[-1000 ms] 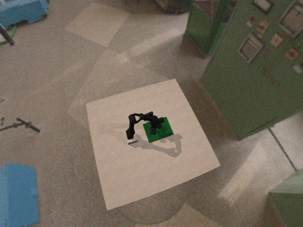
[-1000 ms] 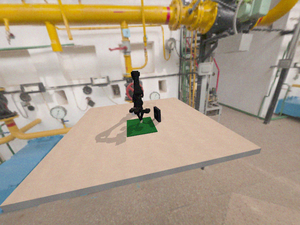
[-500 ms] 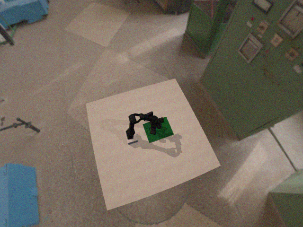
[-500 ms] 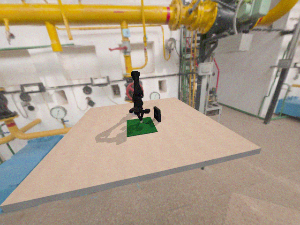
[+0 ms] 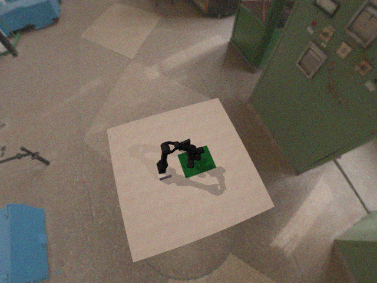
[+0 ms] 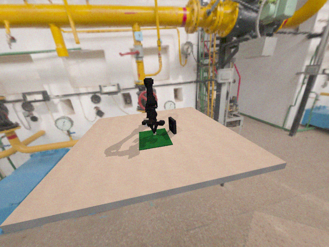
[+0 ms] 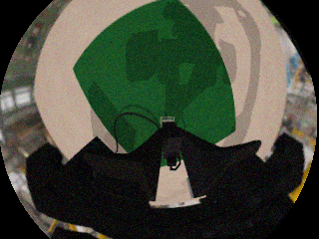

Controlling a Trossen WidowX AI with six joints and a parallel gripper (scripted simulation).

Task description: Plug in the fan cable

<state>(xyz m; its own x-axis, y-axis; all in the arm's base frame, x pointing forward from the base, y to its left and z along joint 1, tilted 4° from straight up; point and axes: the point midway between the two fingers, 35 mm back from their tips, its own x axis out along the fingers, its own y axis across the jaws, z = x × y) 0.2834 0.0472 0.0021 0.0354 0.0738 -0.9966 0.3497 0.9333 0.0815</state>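
Note:
The green board [image 5: 186,172] [image 6: 144,145] [image 7: 107,55] lies flat on the table. My gripper [image 6: 154,133] [image 7: 169,130] is over the board and shut on the cable's plug; in the top view the arm hides the fingertips. A small pale part [image 7: 167,119] shows right at the fingertips in the wrist view; whether it is the plug or the header, and how deep the plug sits, I cannot tell. The thin dark cable [image 6: 164,133] [image 7: 116,128] loops from the fingertips to one side. The black fan [image 6: 172,125] stands upright beside the board.
The wooden table [image 5: 152,225] [image 6: 212,159] carries the board, the fan and the arm. The black arm [image 5: 164,153] [image 6: 150,101] reaches over the board and casts shadows across board and table. A thin grey bar [image 5: 165,177] lies near the arm's base.

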